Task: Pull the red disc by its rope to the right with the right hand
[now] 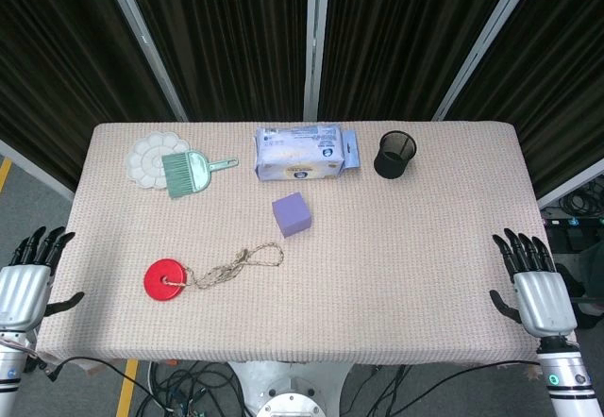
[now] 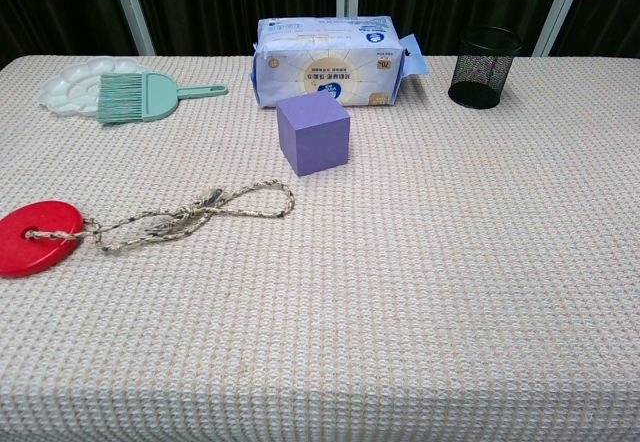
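Presently the red disc point(image 1: 165, 278) lies flat on the worktop point(image 1: 406, 247), to the front left of the purple cube point(image 1: 292, 214), with its rope point(image 1: 234, 264) trailing from the disc toward the cube and ending in a loop just in front of the cube. The right hand point(image 1: 534, 290) hangs beside the worktop's right edge, fingers spread and holding nothing, well apart from the rope. The left hand point(image 1: 26, 280) hangs off the left edge, likewise spread and empty. Neither hand shows in the chest view.

Likely failure modes: the rope is thin and lies flat against the woven cloth, so the fingers may close on cloth or on nothing. A pinch on only one strand of the loop may slip. Slack in the tangled middle must be taken up before the disc moves, so a short pull may leave the disc in place. A pull aimed too far back may drag the rope against the cube.

Other things: behind the cube lies a tissue pack point(image 1: 305, 151); a black mesh cup point(image 1: 394, 154) stands to the pack's right; a green brush point(image 1: 192, 172) rests partly on a white palette point(image 1: 153, 158) to the pack's left. Only the cube stands near the reach path; the worktop between the right hand and the loop carries nothing.
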